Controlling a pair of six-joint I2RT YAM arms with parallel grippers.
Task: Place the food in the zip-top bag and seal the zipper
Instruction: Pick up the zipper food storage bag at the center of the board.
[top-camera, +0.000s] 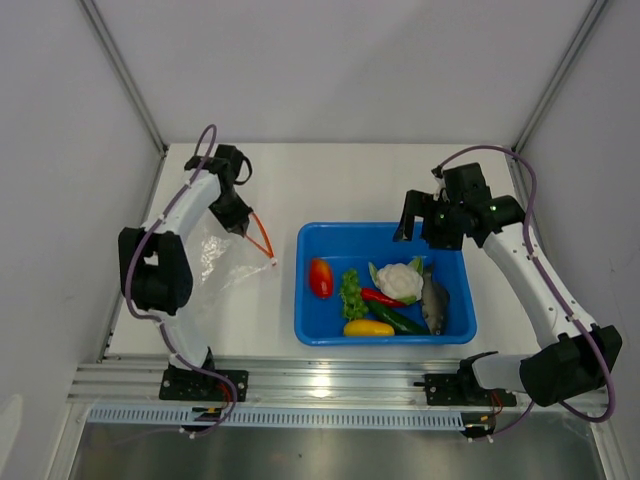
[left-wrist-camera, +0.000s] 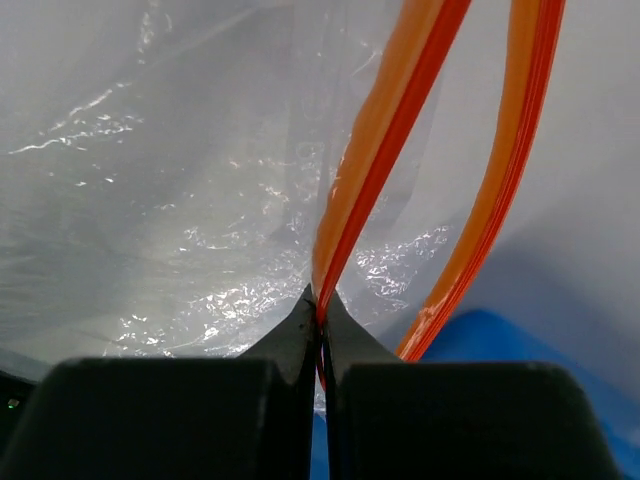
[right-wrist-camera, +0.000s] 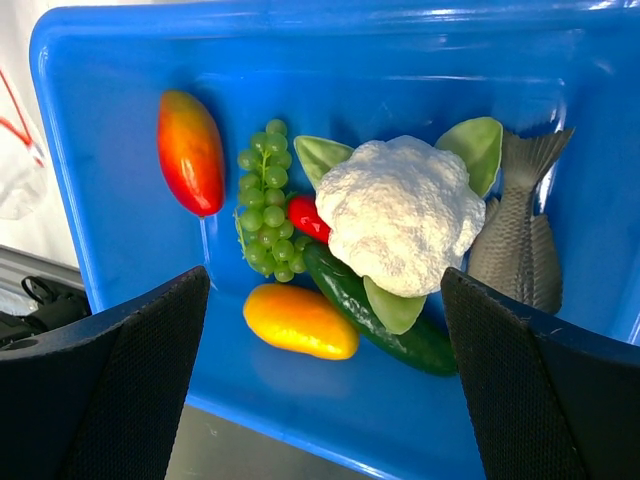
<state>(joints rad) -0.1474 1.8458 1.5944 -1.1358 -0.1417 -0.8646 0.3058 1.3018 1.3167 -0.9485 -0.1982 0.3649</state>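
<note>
The clear zip-top bag lies on the table left of the blue tray. My left gripper is shut on one orange-red zipper strip and holds the mouth open; the other strip hangs apart. In the tray lie the tomato, a green beaded bunch, chili, cauliflower, cucumber, squash and fish. My right gripper is open and empty above the tray's far edge, over the food.
The tray's walls surround the food. The white table ends at a metal rail at the near side. Slanted frame posts stand at the back left and back right.
</note>
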